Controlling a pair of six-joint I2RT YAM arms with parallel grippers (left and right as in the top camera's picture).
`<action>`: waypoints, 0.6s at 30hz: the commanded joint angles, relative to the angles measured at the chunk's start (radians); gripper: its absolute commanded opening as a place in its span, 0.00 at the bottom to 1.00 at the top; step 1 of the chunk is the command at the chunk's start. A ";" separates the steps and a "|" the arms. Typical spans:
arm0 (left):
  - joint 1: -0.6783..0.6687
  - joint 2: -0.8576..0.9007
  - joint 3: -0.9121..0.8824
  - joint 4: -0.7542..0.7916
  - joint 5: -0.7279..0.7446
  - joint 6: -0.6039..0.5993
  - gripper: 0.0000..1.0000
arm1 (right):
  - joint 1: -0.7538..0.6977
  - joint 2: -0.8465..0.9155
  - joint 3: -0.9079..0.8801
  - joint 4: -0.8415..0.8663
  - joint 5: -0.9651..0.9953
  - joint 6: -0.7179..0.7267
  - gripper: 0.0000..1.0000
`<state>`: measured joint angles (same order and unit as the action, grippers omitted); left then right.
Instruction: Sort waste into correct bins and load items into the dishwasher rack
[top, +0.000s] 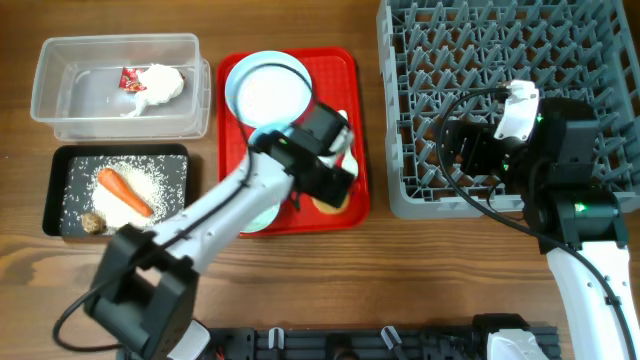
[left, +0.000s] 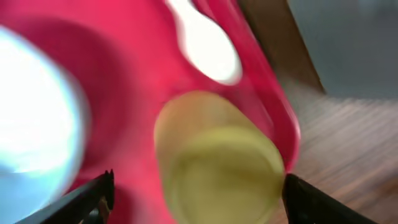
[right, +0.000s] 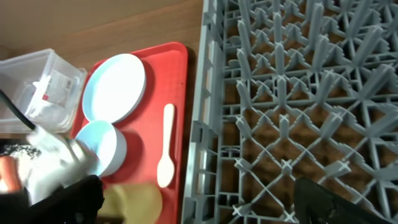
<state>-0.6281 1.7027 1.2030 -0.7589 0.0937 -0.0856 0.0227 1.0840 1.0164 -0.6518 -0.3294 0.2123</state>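
Waste sorted: snack wrapper and tissue in the clear tub, carrot and rice in the black tray, both at the wooden table left edge. Dishwasher rack empty — plate, spoon and yellow cup remain on the red tray. Left gripper spread astride the cup, tray's near right corner; right gripper spread above the rack.

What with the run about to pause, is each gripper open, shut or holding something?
Left gripper: open, straddling the small round yellow cup, not yet clamped on it.
Right gripper: open, holding nothing.
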 joint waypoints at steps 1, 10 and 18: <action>0.122 -0.159 0.085 -0.016 0.034 -0.084 0.88 | 0.033 0.028 0.018 0.016 -0.069 0.029 0.99; 0.407 -0.422 0.100 -0.036 0.077 -0.204 0.95 | 0.349 0.164 0.022 0.095 0.010 0.080 1.00; 0.695 -0.442 0.099 -0.062 0.077 -0.244 0.98 | 0.648 0.462 0.365 -0.176 0.380 -0.014 0.99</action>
<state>-0.0032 1.2514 1.2961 -0.8116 0.1619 -0.2985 0.6010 1.4414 1.1961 -0.7322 -0.1761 0.2466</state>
